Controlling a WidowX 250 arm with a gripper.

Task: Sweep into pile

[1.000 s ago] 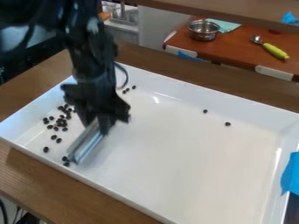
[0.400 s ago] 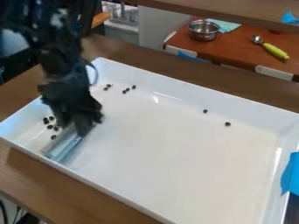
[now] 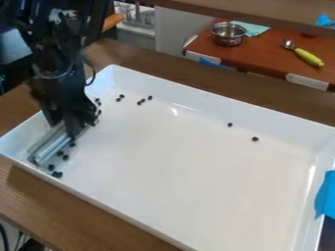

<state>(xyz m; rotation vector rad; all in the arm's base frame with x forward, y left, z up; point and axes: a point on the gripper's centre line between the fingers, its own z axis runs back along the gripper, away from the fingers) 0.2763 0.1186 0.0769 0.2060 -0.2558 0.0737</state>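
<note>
Beans, dark and round, dot a smooth white tray; the gripper pinches a long, shiny sweeper.

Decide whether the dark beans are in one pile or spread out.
Spread out: several beans lie near the gripper, a few by the tray's far wall, and two farther right.

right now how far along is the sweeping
Partway, it seems. Done: most visible dark bits lie toward the left end of the tray, though strung out, not piled. In hand: the gripper holds a silvery scraper beside them. Left: the loose bits along the far wall and the two farther right.
</note>
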